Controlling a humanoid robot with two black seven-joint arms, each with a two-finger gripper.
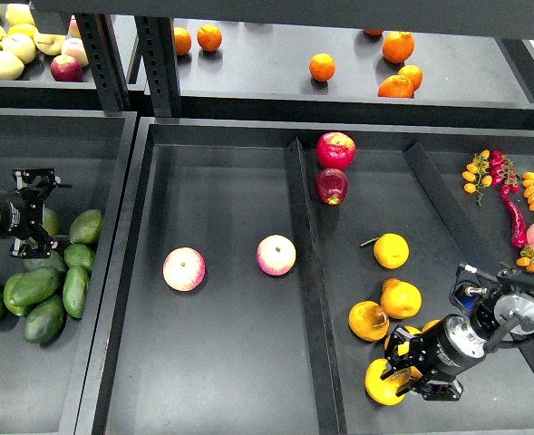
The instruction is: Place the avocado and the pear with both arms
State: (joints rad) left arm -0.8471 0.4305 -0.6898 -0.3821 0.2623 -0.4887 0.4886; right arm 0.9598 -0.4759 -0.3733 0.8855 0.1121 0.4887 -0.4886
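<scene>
My left gripper (42,213) is open over the left bin, just above the pile of green avocados (33,288); one avocado (51,223) lies right behind its fingers, and nothing is held. My right gripper (401,367) is low in the right bin near the front and is shut on a golden-yellow pear (382,383). Five more pears (401,298) lie just behind it, one with a brown blotch (368,320) and one farther back (391,251).
Two pink-yellow apples (184,269) (276,255) lie in the middle bin. A raised divider (308,272) separates it from the pear bin, where two red apples (335,149) lie at the back. Oranges (396,86) sit on the upper shelf. Peppers and small fruits (511,195) lie at the right.
</scene>
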